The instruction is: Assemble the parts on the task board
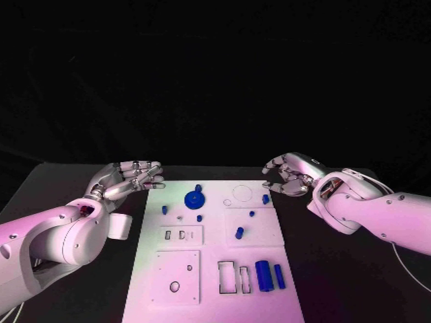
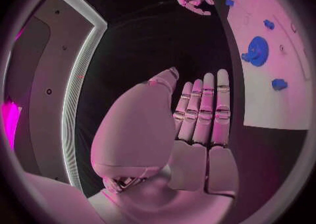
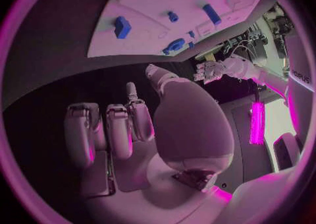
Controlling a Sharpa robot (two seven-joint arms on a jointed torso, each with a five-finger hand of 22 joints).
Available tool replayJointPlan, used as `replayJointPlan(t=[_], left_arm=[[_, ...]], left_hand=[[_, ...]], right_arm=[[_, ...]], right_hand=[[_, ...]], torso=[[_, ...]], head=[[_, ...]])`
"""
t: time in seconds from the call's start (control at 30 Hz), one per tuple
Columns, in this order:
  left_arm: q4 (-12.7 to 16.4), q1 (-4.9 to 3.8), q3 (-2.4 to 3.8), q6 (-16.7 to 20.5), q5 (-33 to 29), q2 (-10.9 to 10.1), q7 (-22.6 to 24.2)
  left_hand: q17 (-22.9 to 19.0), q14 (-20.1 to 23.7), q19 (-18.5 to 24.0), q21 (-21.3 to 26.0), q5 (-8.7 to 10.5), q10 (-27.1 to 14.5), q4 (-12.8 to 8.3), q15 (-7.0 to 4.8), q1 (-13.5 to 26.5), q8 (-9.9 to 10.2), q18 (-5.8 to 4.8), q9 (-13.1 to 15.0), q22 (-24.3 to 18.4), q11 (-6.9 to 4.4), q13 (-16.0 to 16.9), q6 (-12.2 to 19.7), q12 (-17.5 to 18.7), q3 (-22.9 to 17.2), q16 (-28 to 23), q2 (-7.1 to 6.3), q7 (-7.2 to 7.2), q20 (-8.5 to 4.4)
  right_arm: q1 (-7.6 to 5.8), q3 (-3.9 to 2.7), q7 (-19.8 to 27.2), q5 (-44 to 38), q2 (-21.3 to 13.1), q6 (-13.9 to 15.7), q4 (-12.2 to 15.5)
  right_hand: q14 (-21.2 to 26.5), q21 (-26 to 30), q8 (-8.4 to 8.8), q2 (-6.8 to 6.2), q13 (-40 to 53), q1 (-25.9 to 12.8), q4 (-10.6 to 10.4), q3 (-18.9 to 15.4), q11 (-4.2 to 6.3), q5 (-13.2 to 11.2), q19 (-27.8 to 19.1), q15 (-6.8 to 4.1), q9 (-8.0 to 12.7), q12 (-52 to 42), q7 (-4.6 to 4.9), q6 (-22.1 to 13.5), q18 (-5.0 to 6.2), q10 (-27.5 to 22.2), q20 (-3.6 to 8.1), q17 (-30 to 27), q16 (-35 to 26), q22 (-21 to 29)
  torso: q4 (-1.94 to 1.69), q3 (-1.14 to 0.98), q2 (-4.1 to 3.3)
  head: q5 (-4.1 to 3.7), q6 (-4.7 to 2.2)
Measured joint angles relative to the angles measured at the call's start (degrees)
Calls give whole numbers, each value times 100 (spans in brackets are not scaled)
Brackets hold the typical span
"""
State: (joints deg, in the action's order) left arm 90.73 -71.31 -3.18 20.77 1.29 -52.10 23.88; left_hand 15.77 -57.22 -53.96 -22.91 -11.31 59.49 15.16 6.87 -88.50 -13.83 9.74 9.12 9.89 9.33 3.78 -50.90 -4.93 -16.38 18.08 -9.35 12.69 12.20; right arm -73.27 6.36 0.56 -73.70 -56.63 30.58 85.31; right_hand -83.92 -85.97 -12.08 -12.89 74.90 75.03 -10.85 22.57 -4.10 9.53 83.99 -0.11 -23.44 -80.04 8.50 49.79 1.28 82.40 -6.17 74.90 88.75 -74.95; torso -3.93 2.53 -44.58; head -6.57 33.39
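The task board (image 1: 215, 256) lay flat in the middle of the black desk (image 1: 342, 282), running lengthwise away from the robot. Its blue parts were scattered across it, none in either hand. A round blue disc (image 1: 193, 199) sat toward the far left of the board, with small blue pegs (image 1: 164, 210) near it. Another small piece (image 1: 266, 199) stood by the far right edge, and one more (image 1: 239, 233) rested near the middle. Two longer blue bars (image 1: 269, 275) lay side by side close to the near right corner, just beside the rectangular slots (image 1: 234, 277) cut into the plate. I judged they were left there ready to be dropped in.

The left hand (image 1: 130, 176) hovered off the board's far left corner, over bare desk. Its fingers (image 2: 204, 110) were stretched out nearly straight and side by side, holding nothing. The right hand (image 1: 289, 173) hung off the far right corner, clear of the board. Its fingers (image 3: 108, 129) were curled loosely inward but closed on nothing I could see, and they were not touching any part.

Both hands flanked the far end, well apart from each other, which read to me as a waiting posture. The assembly looked barely begun, with most recesses unfilled. The disc sat nearest the left hand and the edge piece nearest the right.
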Motion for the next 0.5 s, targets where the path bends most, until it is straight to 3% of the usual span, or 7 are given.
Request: replayJointPlan(t=[0.23,0.5], left_arm=[[-24,2,-3,-53,0,21,2],[-30,4,-6,-86,0,27,5]], left_hand=[[0,0,0,0,0,0,0,0,0,0,0,0,0,0,0,0,0,0,0,0,0,0],[0,0,0,-22,0,0,0,0,0,0,0,0,-1,0,1,0,0,0,0,0,0,0]], right_arm=[[70,16,432,202,-136,-270,-208],[176,28,627,303,-37,-563,-474]], right_hand=[[0,0,81,-26,0,146,131,51,21,24,0,0,33,14,-21,-58,0,-21,0,0,0,1],[0,3,132,-59,5,239,196,86,21,109,0,0,48,17,-21,-58,0,-21,0,0,0,1]], torso=[[10,-34,7],[3,-41,4]], head=[[-10,40],[8,70]])
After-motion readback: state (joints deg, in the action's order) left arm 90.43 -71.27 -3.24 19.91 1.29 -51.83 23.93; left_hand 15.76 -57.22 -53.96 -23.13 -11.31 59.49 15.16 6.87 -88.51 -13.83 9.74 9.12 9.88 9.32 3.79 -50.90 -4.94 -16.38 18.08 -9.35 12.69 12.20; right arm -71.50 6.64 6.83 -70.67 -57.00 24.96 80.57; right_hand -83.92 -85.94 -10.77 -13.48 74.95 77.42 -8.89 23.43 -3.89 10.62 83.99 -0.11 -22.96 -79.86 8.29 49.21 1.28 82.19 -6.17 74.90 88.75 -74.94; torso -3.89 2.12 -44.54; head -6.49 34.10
